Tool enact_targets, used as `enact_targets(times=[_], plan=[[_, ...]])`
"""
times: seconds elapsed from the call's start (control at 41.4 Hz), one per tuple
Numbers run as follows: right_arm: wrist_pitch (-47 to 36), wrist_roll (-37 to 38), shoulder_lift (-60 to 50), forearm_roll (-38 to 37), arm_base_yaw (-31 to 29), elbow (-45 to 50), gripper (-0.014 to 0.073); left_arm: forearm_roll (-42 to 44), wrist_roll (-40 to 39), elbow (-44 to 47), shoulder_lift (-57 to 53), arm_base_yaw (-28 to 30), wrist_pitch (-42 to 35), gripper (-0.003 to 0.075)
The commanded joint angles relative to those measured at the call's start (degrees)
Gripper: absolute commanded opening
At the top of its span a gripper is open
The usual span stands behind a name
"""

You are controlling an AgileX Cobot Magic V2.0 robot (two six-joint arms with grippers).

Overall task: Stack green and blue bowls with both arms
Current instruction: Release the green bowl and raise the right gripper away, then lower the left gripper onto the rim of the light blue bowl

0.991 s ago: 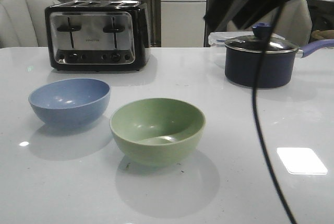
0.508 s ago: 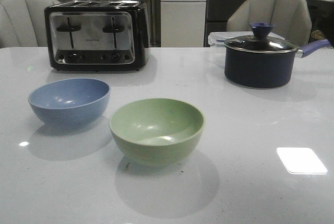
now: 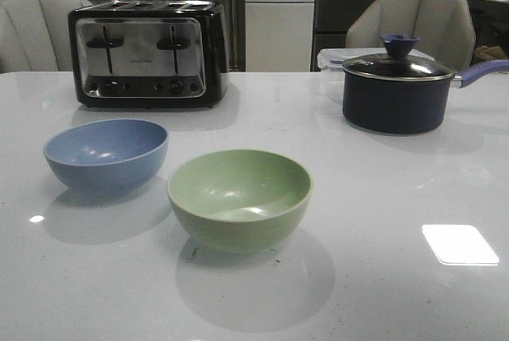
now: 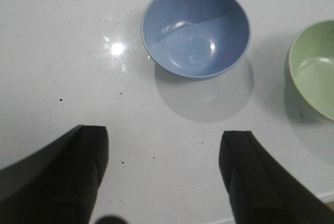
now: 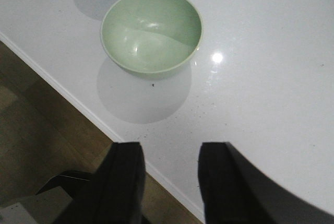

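The blue bowl (image 3: pixel 106 153) stands upright on the white table at the left. The green bowl (image 3: pixel 238 197) stands upright just right of it, nearer the front edge; the two are apart and empty. Neither arm shows in the front view. In the left wrist view my left gripper (image 4: pixel 163 145) is open and empty, held above the table short of the blue bowl (image 4: pixel 195 30), with the green bowl (image 4: pixel 314 70) at the frame's edge. In the right wrist view my right gripper (image 5: pixel 170 153) is open and empty over the table's front edge, short of the green bowl (image 5: pixel 151 30).
A black and chrome toaster (image 3: pixel 147 53) stands at the back left. A dark lidded saucepan (image 3: pixel 396 91) with a purple handle stands at the back right, a clear plastic box behind it. The table's front edge (image 5: pixel 62 94) and the wooden floor show in the right wrist view.
Earlier a black arm and its cable hung across the right of the front view. It has withdrawn out of that view. The bowls have not moved.
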Motion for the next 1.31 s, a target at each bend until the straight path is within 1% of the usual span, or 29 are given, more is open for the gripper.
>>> enact_targets(times=[0.0, 0.29, 0.484, 0.677, 0.822, 0.991, 1.088, 1.112, 1.282], plan=[[-3.31, -0.55, -0.56, -0.29, 0.01, -1.44, 0.0384, -0.47, -0.13, -4.33, 5.43, -0.46, -3.82, 0.0507], [-3.31, -0.55, -0.56, -0.29, 0.01, -1.44, 0.0384, -1.82, -0.13, -10.51, 22.26, -0.46, -8.53, 0.0507], [-3.31, -0.55, -0.56, -0.29, 0.01, -1.44, 0.0384, -1.39, -0.13, -15.21, 30.85, 0.45, -12.16, 0.0507], [-3.31, -0.55, -0.56, -0.29, 0.01, -1.44, 0.0384, -3.72, -0.13, -20.57, 37.85, 3.17, -12.82, 0.0507], [-3.26, -0.55, -0.56, -0.29, 0.01, -1.44, 0.0384, -4.72, -0.13, -22.99, 41.98, 3.28, -13.06, 0.0507], [-3.26, -0.55, -0.56, -0.29, 0.01, -1.44, 0.0384, -5.16, -0.13, -23.49, 45.06, 3.28, -13.44, 0.0503], [-3.26, -0.55, -0.56, -0.29, 0.01, -1.44, 0.0384, -5.27, -0.13, -23.49, 45.71, 3.28, -13.07, 0.0445], [-3.26, -0.55, -0.56, -0.29, 0.01, -1.44, 0.0384, -5.27, -0.13, -23.49, 45.84, 3.28, -13.07, 0.0407], [-3.26, -0.55, -0.56, -0.29, 0.01, -1.44, 0.0384, -5.27, -0.13, -23.49, 45.84, 3.28, -12.70, 0.0229]])
